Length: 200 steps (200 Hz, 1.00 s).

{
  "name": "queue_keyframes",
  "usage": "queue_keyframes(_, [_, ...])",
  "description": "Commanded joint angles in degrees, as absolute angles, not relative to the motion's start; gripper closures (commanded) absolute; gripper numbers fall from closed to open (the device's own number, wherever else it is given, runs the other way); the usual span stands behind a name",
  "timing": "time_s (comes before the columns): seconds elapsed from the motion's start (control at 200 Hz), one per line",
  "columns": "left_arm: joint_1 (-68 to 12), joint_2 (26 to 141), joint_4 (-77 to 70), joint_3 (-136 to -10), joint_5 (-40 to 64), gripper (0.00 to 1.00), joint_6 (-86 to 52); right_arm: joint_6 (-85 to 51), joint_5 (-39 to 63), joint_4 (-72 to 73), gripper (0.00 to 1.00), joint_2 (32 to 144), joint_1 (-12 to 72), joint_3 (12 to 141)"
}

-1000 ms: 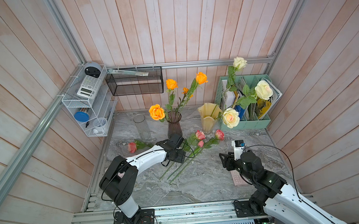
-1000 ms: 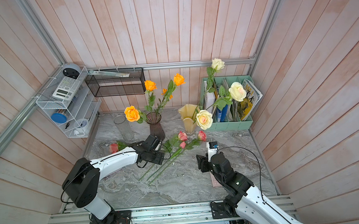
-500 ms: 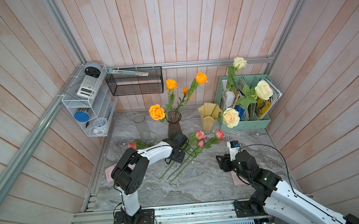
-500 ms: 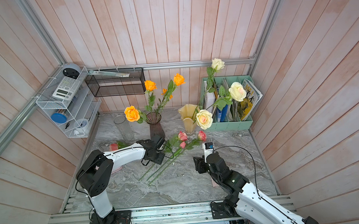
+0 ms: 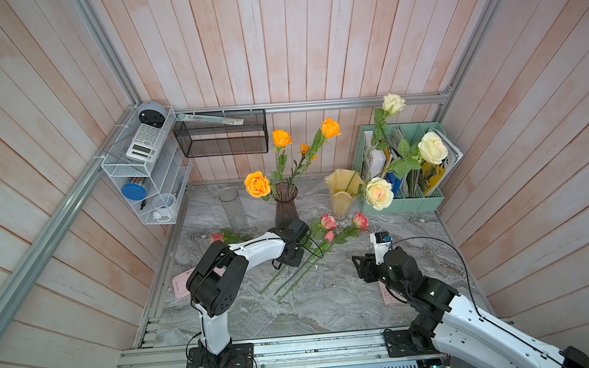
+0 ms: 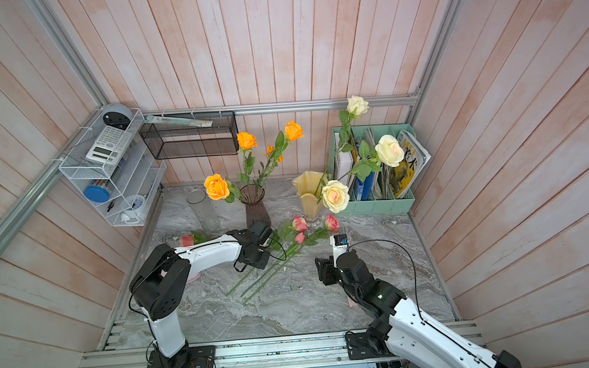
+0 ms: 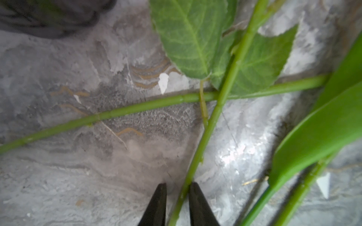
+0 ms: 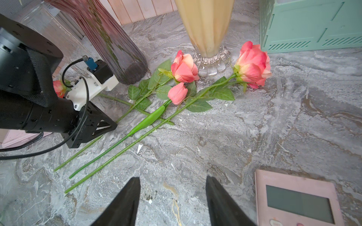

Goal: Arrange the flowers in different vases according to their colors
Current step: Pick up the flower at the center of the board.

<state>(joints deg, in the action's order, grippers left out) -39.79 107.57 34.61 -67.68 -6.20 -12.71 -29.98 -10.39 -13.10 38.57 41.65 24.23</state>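
Three pink roses (image 5: 328,221) lie on the marble table with their stems crossing, and another pink rose (image 5: 216,237) lies behind my left arm. My left gripper (image 7: 177,185) is low over them, jaws narrowed onto one green stem (image 7: 205,135) that runs between the fingertips. That stem belongs to the back-left pink rose (image 8: 184,68) of the three. My right gripper (image 8: 173,179) hangs open over bare marble, holding nothing. Orange roses (image 5: 257,184) stand in the purple vase (image 5: 285,206), cream roses (image 5: 378,193) in the yellow vase (image 5: 341,192). The clear vase (image 5: 232,209) holds no flowers.
A mint file holder (image 5: 403,202) stands at the back right. A pink device with a screen (image 8: 297,201) lies next to my right gripper, another pink item (image 5: 180,286) by the left arm. A wire shelf (image 5: 145,173) and black mesh basket (image 5: 222,136) hang on the walls.
The left gripper's jaws have closed in around the stem, and the left arm's elbow has swung toward the table's middle. The right arm has shifted a little to the left.
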Motion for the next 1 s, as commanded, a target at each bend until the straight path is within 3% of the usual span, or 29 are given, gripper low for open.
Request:
queue_keyframes(0.0, [-39.83,107.29,33.41,-65.98,-6.13,0.8,-14.03,-29.97,-10.54,-12.26,0.4,38.32,42.02,23.99])
queue_keyframes(0.28, [-40.97,105.41,33.58,-65.5,-5.23,0.96,-15.55,-29.71,-10.89,-12.27,0.4,37.97,42.04,24.17])
queue_keyframes(0.655, [-43.02,95.26,34.63,-64.03,-5.58,1.0,-18.34,-29.64,-11.51,-11.49,0.4,38.58,42.07,23.57])
queue_keyframes(0.995, [-48.14,74.01,36.78,-57.45,-3.34,1.0,-22.85,-29.03,-10.06,-10.52,0.4,40.76,42.02,22.68])
